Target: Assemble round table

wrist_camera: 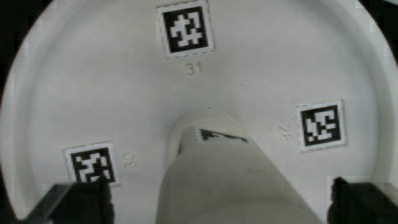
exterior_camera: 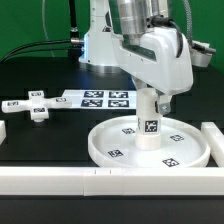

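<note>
The large rimmed round disc lies flat on the table at the front of the exterior view. The short cylindrical leg stands upright on its middle. My gripper is straight above and straddles the leg's top. In the wrist view the leg runs between my two dark fingertips, with a gap on each side, so my gripper is open. The disc with its tags fills the wrist view. The small cross-shaped foot lies on the table at the exterior view's left.
The marker board lies behind the disc. White border blocks run along the front edge and stand at the exterior view's right. The arm's white base stands at the back.
</note>
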Robot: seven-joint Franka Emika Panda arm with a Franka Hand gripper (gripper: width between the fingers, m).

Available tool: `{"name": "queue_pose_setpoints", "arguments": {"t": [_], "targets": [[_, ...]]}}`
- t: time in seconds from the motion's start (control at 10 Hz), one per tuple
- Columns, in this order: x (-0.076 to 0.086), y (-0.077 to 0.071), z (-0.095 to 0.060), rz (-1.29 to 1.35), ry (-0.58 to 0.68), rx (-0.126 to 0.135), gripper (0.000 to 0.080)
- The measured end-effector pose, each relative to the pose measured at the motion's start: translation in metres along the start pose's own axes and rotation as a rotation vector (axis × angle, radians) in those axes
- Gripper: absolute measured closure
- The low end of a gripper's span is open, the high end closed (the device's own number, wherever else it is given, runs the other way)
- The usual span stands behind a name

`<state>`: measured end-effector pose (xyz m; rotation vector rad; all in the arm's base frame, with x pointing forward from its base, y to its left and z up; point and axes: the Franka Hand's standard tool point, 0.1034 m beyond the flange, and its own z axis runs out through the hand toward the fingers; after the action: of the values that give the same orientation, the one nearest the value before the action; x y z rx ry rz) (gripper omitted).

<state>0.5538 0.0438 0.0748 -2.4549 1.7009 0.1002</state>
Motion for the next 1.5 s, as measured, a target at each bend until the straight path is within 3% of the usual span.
{"name": "queue_pose_setpoints", "arguments": {"t": [0.5, 0.9, 1.3, 1.5], "targets": [[-0.001, 0.000, 0.001, -0.412, 0.004, -0.004, 0.0150], [0.003, -0.009, -0.005, -0.897, 0.040, -0.059, 0.0150], [0.004, -0.010, -0.006, -1.165, 0.033, -0.065, 0.0150], [0.006, -0.013, -0.007, -1.412, 0.055, -0.092, 0.0150]]}}
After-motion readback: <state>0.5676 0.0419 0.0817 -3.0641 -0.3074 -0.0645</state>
